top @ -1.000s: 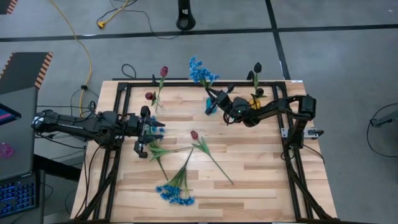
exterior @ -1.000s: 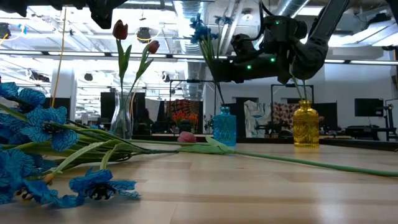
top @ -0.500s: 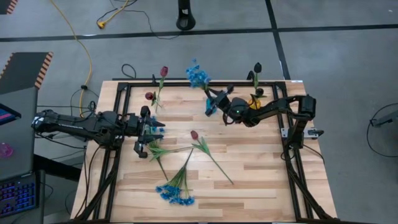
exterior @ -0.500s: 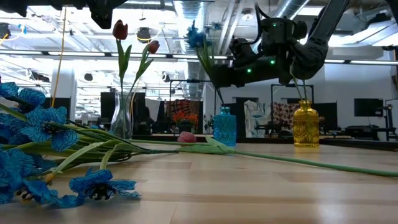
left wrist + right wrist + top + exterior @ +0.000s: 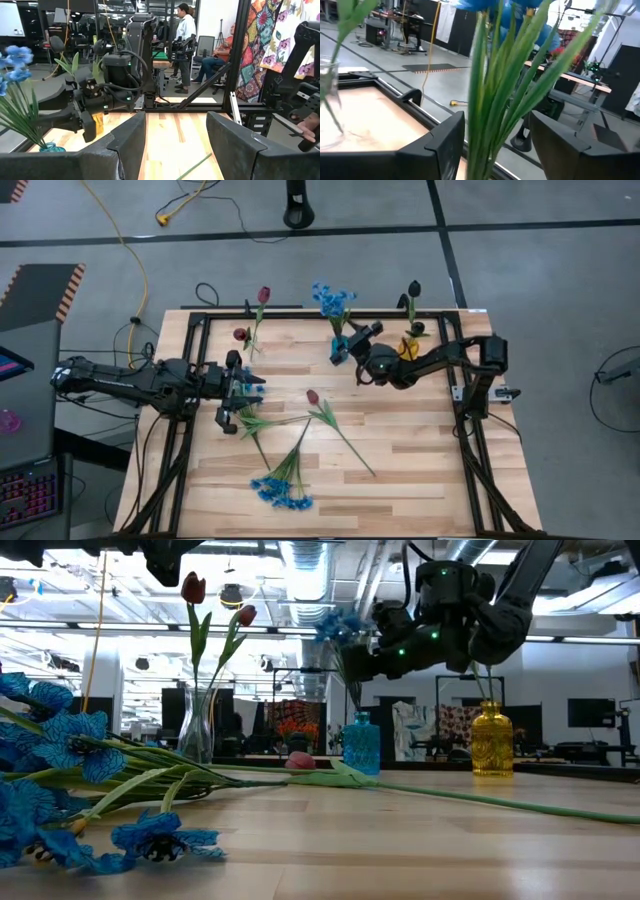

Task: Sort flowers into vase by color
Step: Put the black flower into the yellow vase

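A bunch of blue flowers (image 5: 330, 297) stands with its stems in the blue vase (image 5: 361, 743) at the table's far middle. My right gripper (image 5: 352, 338) is open and level beside it. The green stems (image 5: 495, 100) run up between its spread fingers. Two dark red tulips (image 5: 193, 587) stand in a clear vase (image 5: 196, 730) at the far left. A near-black tulip (image 5: 413, 288) stands in the yellow vase (image 5: 491, 741). On the wood lie one red tulip (image 5: 312, 396) and another blue bunch (image 5: 282, 490). My left gripper (image 5: 250, 385) hovers open at the table's left.
Black frame rails (image 5: 190, 350) run around the table's edges. Long green stems and leaves (image 5: 262, 422) lie spread across the middle, just in front of my left gripper. Bare wood (image 5: 430, 460) lies at the near right. People show in the room beyond the table.
My right gripper has opened and let go of the blue flowers' stems, and has swung a little toward the table's right. The blue bunch has sunk lower into the blue vase and now stands nearly upright.
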Controlling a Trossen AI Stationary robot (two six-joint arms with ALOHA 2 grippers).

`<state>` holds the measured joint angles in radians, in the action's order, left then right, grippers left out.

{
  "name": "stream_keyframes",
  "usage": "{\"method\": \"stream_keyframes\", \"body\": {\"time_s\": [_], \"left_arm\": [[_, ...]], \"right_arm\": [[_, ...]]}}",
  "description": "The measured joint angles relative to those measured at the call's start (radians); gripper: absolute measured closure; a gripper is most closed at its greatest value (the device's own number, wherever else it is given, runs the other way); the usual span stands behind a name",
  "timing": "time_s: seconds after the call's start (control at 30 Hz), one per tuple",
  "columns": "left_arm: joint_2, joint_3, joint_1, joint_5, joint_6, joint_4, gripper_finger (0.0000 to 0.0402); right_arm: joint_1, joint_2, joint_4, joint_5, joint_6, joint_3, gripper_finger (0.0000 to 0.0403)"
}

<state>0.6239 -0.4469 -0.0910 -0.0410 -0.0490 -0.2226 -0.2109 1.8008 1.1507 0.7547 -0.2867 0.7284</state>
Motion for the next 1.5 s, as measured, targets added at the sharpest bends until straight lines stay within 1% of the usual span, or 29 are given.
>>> {"method": "stream_keyframes", "body": {"time_s": [0.43, 0.57, 0.8, 1.0, 1.17, 1.33, 1.5], "left_arm": [[0.0, 0.0, 0.0, 0.0, -0.014, 0.0, 0.0205], [0.0, 0.0, 0.0, 0.0, -0.044, 0.009, 0.0205], [0.0, 0.0, 0.0, 0.0, -0.118, 0.051, 0.0205], [0.0, 0.0, 0.0, 0.001, -0.284, 0.114, 0.0205], [0.0, 0.0, 0.0, 0.001, -0.381, 0.232, 0.0205], [0.026, 0.0, 0.0, -0.038, -0.382, 0.326, 0.0205], [0.146, 0.0, -0.021, -0.051, -0.366, 0.343, 0.0205]], "right_arm": [[0.105, 0.0, 0.0, 0.236, 0.0, 0.0, 0.0154], [0.15, 0.0, 0.0, 0.281, 0.0, 0.0, 0.0154], [0.226, -0.001, 0.0, 0.302, 0.0, 0.0, 0.0154], [0.268, -0.001, 0.0, 0.303, -0.001, 0.0, 0.0154], [0.289, -0.001, 0.0, 0.302, -0.002, 0.0, 0.0154], [0.303, -0.001, 0.0, 0.297, -0.002, 0.0, 0.0154], [0.308, -0.001, 0.0, 0.294, -0.001, 0.0, 0.0154]]}}
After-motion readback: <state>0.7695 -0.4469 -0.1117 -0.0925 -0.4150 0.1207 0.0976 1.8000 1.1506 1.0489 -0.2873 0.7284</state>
